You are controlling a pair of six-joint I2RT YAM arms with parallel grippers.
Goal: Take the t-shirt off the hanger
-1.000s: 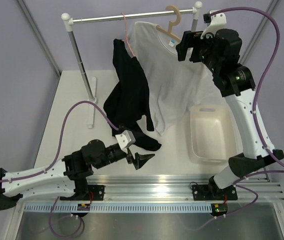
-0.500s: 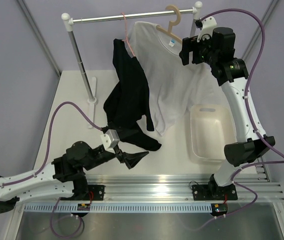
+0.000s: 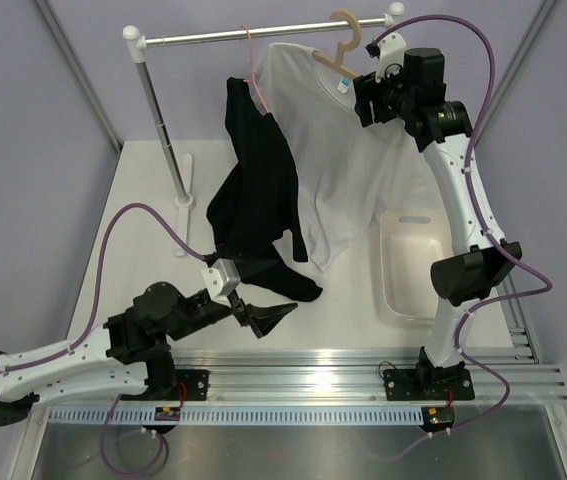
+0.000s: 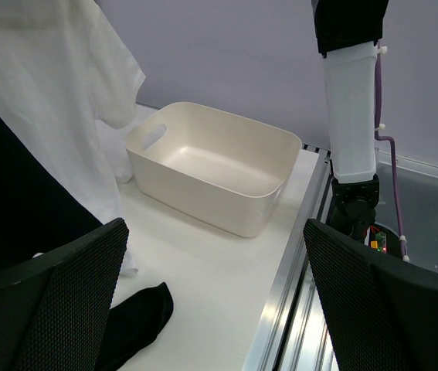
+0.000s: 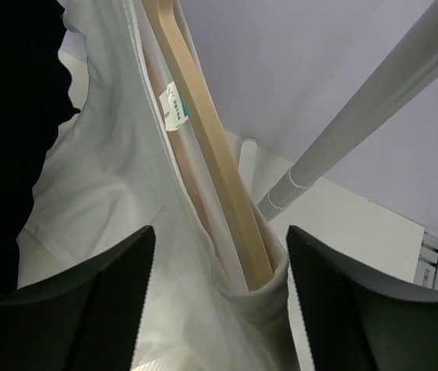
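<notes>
The white t-shirt [image 3: 333, 170] hangs on the tan wooden hanger [image 3: 344, 45], which is hooked over the rail. My right gripper [image 3: 367, 100] is up at the shirt's right shoulder. In the right wrist view the hanger [image 5: 211, 154] runs down into the folded shoulder of the t-shirt [image 5: 126, 193], and that fold sits between the fingers of my right gripper [image 5: 220, 229], open, with a gap on each side. My left gripper [image 3: 263, 318] hovers high over the table's front, below the black garment. In its own view my left gripper [image 4: 215, 232] is open and holds nothing.
A black garment [image 3: 258, 190] hangs from a thin pink hanger [image 3: 251, 60] left of the t-shirt, its sleeve reaching the table [image 4: 137, 317]. A cream bin [image 3: 418, 265] stands at the right. The rail [image 3: 263, 35] rests on two white posts [image 3: 158, 110].
My right gripper has moved down to the hanger's right shoulder, and its jaws have narrowed. My left arm drew back to the left, then stayed still.
</notes>
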